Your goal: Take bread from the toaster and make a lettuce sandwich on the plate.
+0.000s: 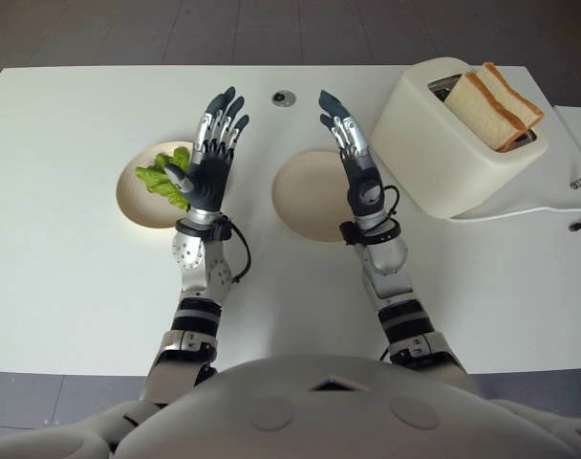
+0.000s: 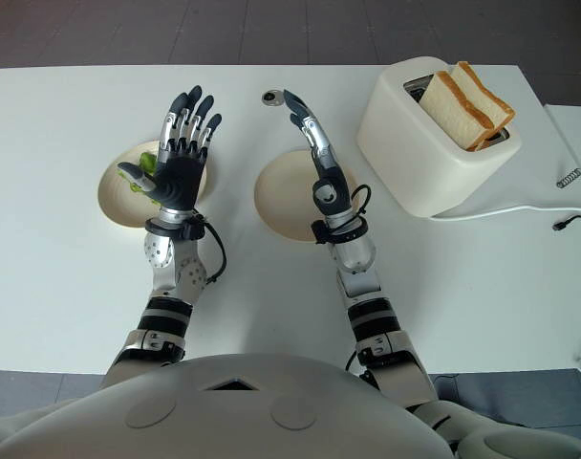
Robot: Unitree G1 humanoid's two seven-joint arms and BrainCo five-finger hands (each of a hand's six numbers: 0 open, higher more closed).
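Toaster (image 1: 443, 153), far right of table (image 1: 71, 287): two bread slices (image 1: 496, 105) upright in its slots, just beyond the right hand (image 1: 357, 172), fingers spread, holding nothing.
Empty plate (image 1: 305, 203): centre, beneath that hand.
Lettuce (image 1: 162, 178): on left plate (image 1: 136, 207), beside the left hand (image 1: 212, 167), likewise spread and unladen.

Toaster (image 1: 443, 158) just R of empty plate (image 1: 305, 196), 2 bread slices (image 1: 496, 105) in slots. Lettuce (image 1: 164, 174) on 2nd plate (image 1: 136, 206), L of it. Left hand (image 1: 211, 161) betw. the plates, right hand (image 1: 355, 158) over its R rim; both fingers spread, holding nothing.
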